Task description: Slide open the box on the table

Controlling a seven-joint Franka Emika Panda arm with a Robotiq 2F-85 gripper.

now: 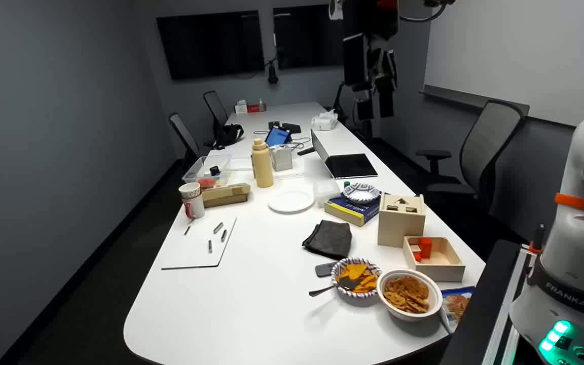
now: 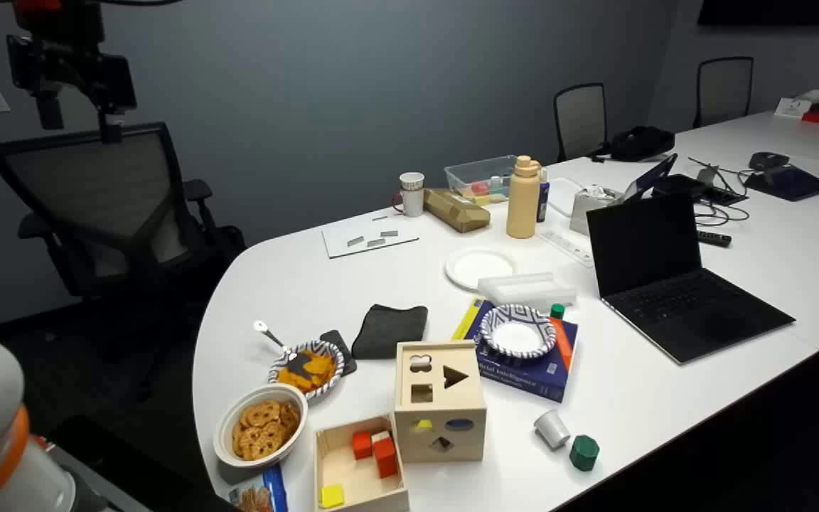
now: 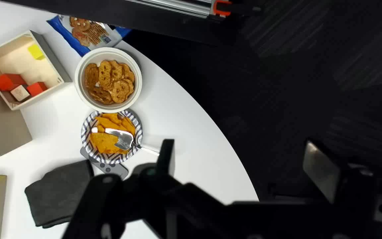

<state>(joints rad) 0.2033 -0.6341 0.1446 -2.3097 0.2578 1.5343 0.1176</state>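
The gripper [image 2: 80,124] hangs well above the level of the table [image 1: 261,304], its two fingers [image 3: 320,171] spread with a wide gap in between. In the wrist view one fingertip overlies the white table and the opposite one the dark floor [image 3: 277,89]. The box [image 2: 445,434], pale wooden and roughly cubic, stands upright on the table, lower than the gripper and well apart from it; a panel [image 2: 438,358] pierced with shaped holes lies across its top. The wrist view shows the box at its left border, partly cut off. Between box and nearer finger in that view lies a patterned bowl [image 3: 85,136] of orange chips [image 3: 103,144] with a metal utensil [image 3: 124,139]; a folded dark cloth [image 3: 60,192] lies near it. A round white bowl [image 3: 138,79] of brown crisps [image 3: 106,73] stands beside the chips. A low wooden tray [image 1: 444,274] holding red blocks [image 2: 385,457] stands just beside the box; whether the two touch cannot be told. Near another side lies a blue-and-yellow book [image 2: 523,377], bearing a second patterned bowl [image 2: 516,336]. An open laptop [image 2: 697,309] sits farther along. A tipped grey cup [image 2: 553,429] and a green block [image 2: 584,453], near the table edge, appear in an exterior view alone, as does the box's pierced side wall [image 2: 466,446]. The tray's yellow block [image 2: 332,496] appears there and in the wrist view.
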